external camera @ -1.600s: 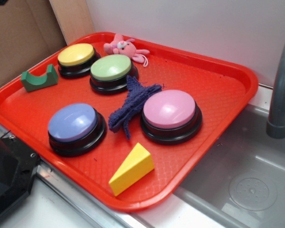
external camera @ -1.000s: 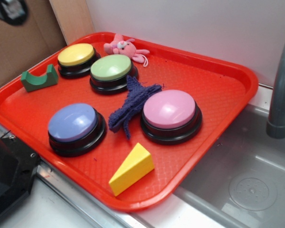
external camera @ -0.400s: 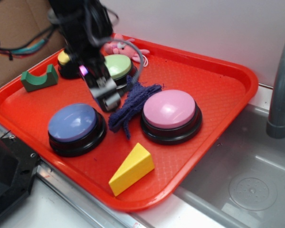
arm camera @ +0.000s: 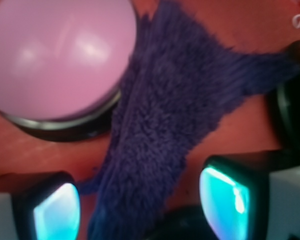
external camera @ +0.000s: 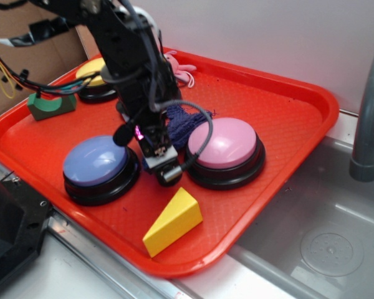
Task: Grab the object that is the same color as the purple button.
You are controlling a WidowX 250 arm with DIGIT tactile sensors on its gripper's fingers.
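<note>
My gripper (arm camera: 140, 205) low over red tray (external camera: 287, 118), jaws spread wide, nothing pinched. Purple cloth (arm camera: 160, 130) lying between my fingertips (arm camera: 57, 212). Pink button (arm camera: 60, 55) just beside cloth.

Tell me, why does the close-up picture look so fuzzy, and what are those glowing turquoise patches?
Wrist view: taken very near, so the purple cloth and pink button are soft and out of focus; white glare streaks cross the button's dome. The turquoise patches sit on the jaws' fingers, one either side of the cloth. Exterior view: sharper and evenly lit, though the arm hides much of the cloth.
</note>
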